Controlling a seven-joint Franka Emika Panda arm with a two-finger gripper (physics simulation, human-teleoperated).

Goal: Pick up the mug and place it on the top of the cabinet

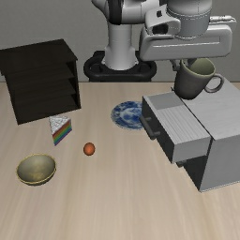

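The grey-green mug is tilted, its handle toward the exterior view's right, just over the back part of the grey cabinet's top. My gripper comes down from above and is shut on the mug's rim. Whether the mug's base touches the cabinet top I cannot tell.
The grey cabinet's top drawer is pulled out toward the exterior view's left. A blue patterned plate lies beside it. A black shelf unit stands at the left, with a rainbow-striped slice of cake, a small orange ball and an olive bowl in front.
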